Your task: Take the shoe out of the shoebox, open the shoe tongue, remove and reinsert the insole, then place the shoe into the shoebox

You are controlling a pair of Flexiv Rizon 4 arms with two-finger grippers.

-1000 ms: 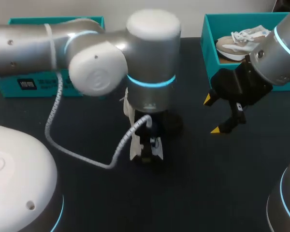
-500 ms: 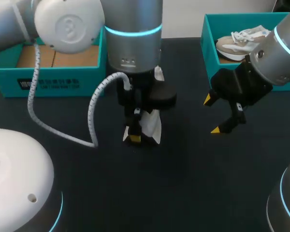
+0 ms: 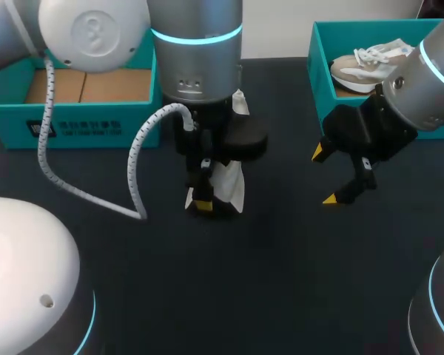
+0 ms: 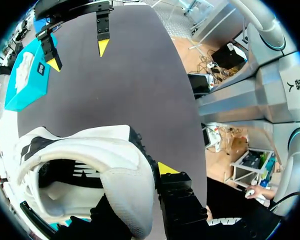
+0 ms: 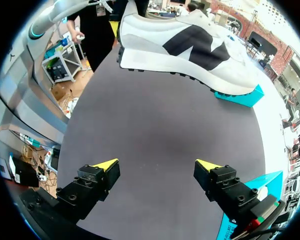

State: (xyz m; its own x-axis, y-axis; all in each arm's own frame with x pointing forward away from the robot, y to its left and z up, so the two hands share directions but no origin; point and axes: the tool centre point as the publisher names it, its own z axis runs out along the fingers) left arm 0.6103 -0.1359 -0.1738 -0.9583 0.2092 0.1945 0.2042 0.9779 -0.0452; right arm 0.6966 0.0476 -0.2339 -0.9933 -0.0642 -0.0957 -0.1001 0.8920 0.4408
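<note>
Shoe (image 3: pixel 228 185) clamped in left end effector (image 3: pixel 213 201), shifted slightly, right end effector (image 3: pixel 325 176) open, empty

White-black shoe (image 5: pixel 155 45) near open teal shoebox (image 3: pixel 74 126)

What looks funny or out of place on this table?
Only the white shoe: it is out over the dark table, pinched at its heel by the left tool. That fits the job, so it is not really odd. Nothing looks spilled or broken. The right tool hangs open and empty.
</note>
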